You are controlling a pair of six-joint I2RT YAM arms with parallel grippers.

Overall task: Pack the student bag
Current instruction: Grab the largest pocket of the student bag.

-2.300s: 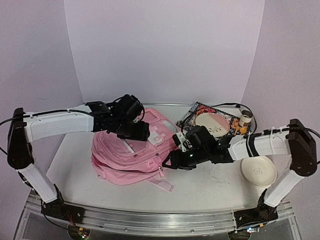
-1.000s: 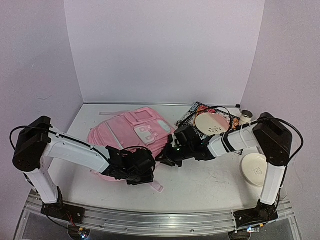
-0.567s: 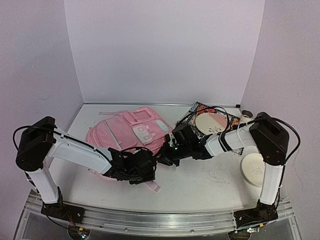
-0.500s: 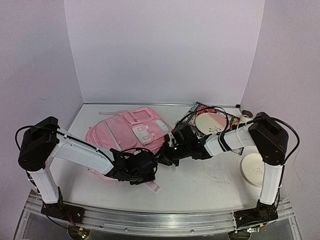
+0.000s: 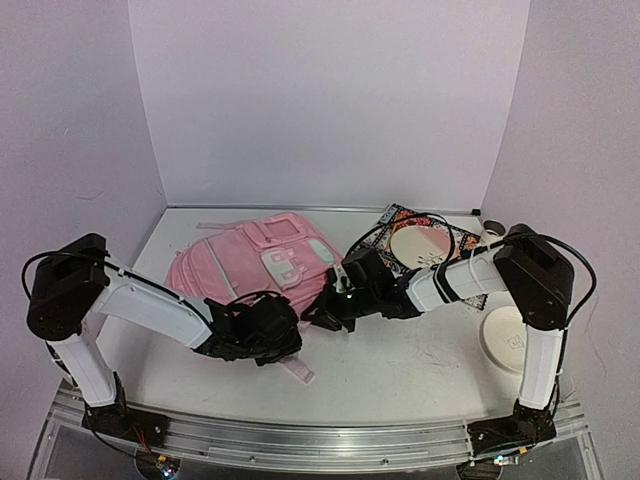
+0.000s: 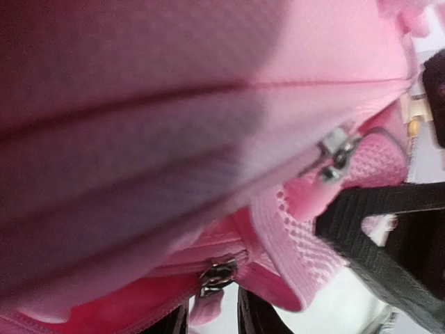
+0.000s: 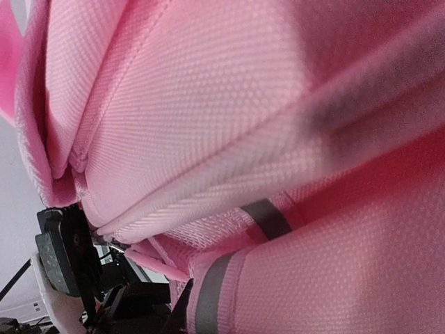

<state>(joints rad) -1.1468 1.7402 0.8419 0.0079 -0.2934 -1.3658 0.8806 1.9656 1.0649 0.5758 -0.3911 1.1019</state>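
Both arms work low at the near edge of the pink backpack (image 5: 262,268), apparently at its zippers.

The backpack lies flat on the left side of the desk (image 5: 420,365), front pocket up. It is soft woven mesh with padded straps, a grey reflective strip and small metal zipper pulls (image 6: 334,154). The left end effector (image 5: 262,338) and right end effector (image 5: 322,312) press against its front seam; I cannot tell whether either is spread or pinching fabric. A patterned book (image 5: 452,238) carrying a round plate (image 5: 424,246), a small jar (image 5: 491,230) and a white bowl (image 5: 515,340) sit to the right, outside the bag. My guess: the opening is being handled. Any pull on so limp a seam wants the far side held steady.
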